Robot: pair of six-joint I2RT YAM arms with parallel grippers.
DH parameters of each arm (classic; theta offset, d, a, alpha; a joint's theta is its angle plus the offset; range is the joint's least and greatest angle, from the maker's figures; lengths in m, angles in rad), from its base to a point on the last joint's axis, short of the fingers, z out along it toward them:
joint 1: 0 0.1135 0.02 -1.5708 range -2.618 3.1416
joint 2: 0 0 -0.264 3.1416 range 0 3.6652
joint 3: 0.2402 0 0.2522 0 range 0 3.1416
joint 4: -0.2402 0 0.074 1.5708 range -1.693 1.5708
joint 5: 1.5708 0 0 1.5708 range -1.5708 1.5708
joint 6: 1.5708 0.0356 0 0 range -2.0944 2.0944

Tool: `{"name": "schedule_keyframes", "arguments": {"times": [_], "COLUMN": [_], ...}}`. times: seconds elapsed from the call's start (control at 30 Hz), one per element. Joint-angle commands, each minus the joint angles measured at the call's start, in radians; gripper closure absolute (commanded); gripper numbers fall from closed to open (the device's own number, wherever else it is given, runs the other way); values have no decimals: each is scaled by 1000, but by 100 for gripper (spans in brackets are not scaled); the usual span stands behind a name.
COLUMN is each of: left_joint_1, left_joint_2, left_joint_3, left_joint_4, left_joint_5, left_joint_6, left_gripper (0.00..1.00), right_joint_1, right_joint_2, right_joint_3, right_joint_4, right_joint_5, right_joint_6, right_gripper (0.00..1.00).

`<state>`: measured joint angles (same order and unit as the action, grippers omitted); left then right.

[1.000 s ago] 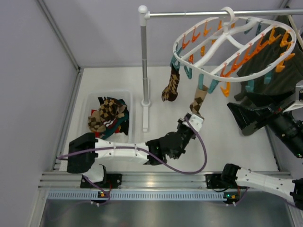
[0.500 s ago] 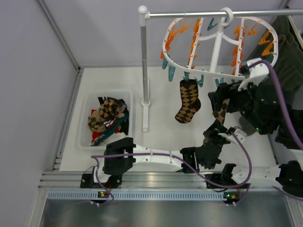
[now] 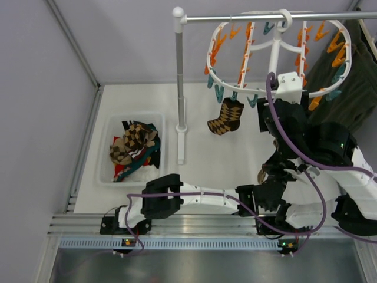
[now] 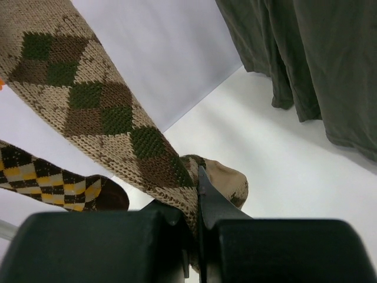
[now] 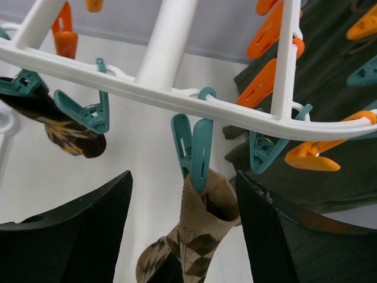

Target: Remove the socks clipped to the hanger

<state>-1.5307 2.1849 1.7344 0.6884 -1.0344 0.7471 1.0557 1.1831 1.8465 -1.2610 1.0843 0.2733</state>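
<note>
Under the grey pole [image 3: 197, 18], the white hanger [image 5: 165, 41] hangs above the counter [image 3: 200, 153], beside a dark green garment [image 3: 347, 88]. A teal clip [image 5: 193, 147] holds one tan argyle sock [image 5: 206, 230] by its cuff. The right gripper [image 5: 185, 200] has its jaws spread either side of the cuff, and the left gripper [image 4: 197, 206] has its jaws pinching the sock lower down.
</note>
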Motion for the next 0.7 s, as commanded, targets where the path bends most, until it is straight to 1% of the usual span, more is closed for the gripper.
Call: {"name": "schedule_keyframes", "arguments": {"times": [0.0, 0.07, 0.17, 0.23, 0.3, 0.33, 0.43, 0.57, 0.63, 0.67], "left_joint_1": [-14, -14, -14, -13, -13, -13, -13, -13, -14, -14], "left_joint_2": [10, 7, 6, 3, 1, 0, -8, -22, -28, -28], "left_joint_3": [37, 39, 36, 34, 33, 31, 22, 5, 1, -1], "left_joint_4": [25, 26, 25, 25, 26, 25, 25, 25, 26, 26], "left_joint_5": [37, 42, 46, 48, 48, 50, 53, 59, 60, 60], "left_joint_6": [14, 9, 0, -5, -6, -11, -20, -31, -35, -37], "left_gripper": [100, 100, 100, 100, 100, 100, 100, 100, 100, 100], "right_joint_1": [-6, -6, -6, -6, -6, -8, -31, -69, -101, -112], "right_joint_2": [12, 24, 36, 33, 18, 10, -23, -28, -30, -31], "right_joint_3": [-1, -12, -47, -70, -118, -137, -208, -256, -271, -283], "right_joint_4": [-18, 12, 34, 86, 130, 194, 309, 377, 415, 428], "right_joint_5": [117, 126, 187, 207, 238, 243, 241, 246, 249, 249], "right_joint_6": [7, -6, -29, -60, -103, -124, -196, -258, -263, -305], "right_gripper": [33, 34, 36, 37, 39, 41, 43, 43, 43, 43]}}
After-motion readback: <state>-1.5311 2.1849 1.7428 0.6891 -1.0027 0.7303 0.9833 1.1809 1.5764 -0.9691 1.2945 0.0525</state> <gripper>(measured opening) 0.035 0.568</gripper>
